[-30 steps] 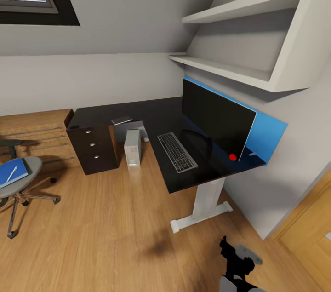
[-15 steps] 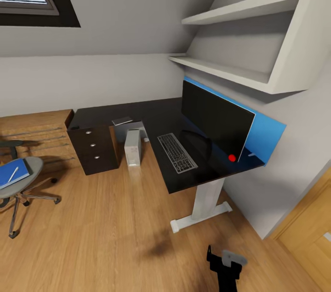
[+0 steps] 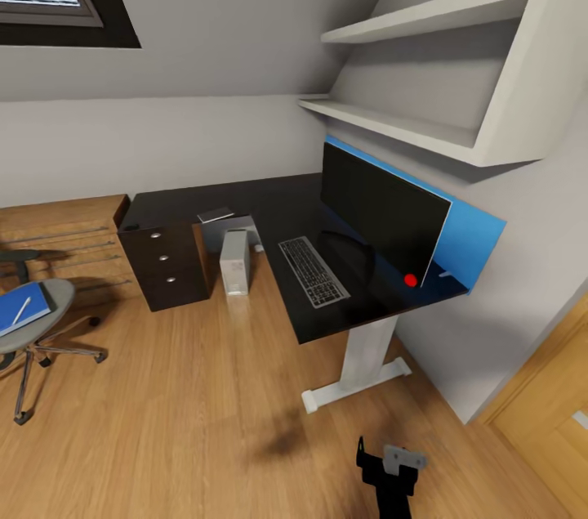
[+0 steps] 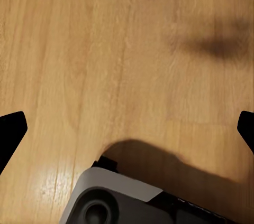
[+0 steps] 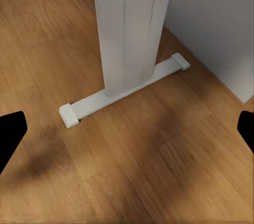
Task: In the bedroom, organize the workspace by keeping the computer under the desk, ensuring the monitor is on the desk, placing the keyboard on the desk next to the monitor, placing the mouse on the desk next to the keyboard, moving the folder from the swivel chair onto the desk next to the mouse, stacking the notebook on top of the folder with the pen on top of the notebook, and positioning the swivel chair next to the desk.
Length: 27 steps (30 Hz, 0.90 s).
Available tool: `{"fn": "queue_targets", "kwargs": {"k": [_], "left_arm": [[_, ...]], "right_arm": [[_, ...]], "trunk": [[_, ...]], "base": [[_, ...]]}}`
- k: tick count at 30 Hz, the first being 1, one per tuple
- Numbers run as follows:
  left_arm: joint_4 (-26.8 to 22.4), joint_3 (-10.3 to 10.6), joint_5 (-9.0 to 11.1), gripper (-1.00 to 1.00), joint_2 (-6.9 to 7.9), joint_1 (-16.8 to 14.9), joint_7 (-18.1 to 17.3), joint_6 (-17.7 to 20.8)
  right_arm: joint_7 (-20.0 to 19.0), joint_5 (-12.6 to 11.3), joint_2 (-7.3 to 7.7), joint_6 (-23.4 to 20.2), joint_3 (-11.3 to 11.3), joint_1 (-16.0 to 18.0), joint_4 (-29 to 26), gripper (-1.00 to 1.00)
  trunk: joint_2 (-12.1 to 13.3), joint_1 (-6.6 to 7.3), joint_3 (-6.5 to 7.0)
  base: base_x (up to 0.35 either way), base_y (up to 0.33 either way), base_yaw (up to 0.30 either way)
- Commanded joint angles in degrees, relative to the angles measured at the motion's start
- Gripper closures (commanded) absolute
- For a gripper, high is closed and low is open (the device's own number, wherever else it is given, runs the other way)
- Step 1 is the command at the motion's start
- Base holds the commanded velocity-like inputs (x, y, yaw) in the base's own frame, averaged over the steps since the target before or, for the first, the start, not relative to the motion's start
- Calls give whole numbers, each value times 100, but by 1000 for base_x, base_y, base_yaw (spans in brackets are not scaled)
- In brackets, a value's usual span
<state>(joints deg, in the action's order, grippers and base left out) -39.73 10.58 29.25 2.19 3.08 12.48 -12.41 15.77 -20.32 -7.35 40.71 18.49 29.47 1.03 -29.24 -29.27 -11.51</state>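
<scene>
Black arm end (image 3: 384, 480) with light grey bracket; black fingertips (image 4: 11, 131); grey rounded base housing (image 4: 114, 200)

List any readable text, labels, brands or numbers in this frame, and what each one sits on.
No readable text anywhere.
keyboard: key legends too small to read.
monitor: screen black, with a plain red dot at its lower corner and no lettering.
computer: no legible marking.
folder on the swivel chair: plain blue, no label visible.
</scene>
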Motion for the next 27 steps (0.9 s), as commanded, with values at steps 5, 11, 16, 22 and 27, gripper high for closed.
{"fn": "queue_targets", "kwargs": {"k": [5, 11, 16, 22, 27], "left_arm": [[-9, 41, 55, -100, 13, -1, 50, -22], [161, 44, 48, -100, 12, -1, 55, -18], [229, 41, 44, -100, 10, -1, 60, -24], [249, 43, 43, -100, 8, -1, 53, -25], [297, 56, 39, -100, -59, -1, 45, -21]], "right_arm": [[32, -27, -34, 33, 52, 6, 10, -100], [17, 7, -56, 25, 60, 6, 18, -100], [0, 20, -130, 14, 62, 6, 20, -100], [-8, 40, -242, 11, 65, -21, 20, -100], [-12, 45, -265, 7, 67, -28, 20, -100]], "trunk": [[-9, -3, -12], [-9, -3, -12], [-9, -3, -12], [-9, -3, -12], [-9, -3, -21]], "base": [[65, 46, 65], [183, 95, 266], [29, 11, 273], [3, 1, 273], [65, 0, 273]]}}
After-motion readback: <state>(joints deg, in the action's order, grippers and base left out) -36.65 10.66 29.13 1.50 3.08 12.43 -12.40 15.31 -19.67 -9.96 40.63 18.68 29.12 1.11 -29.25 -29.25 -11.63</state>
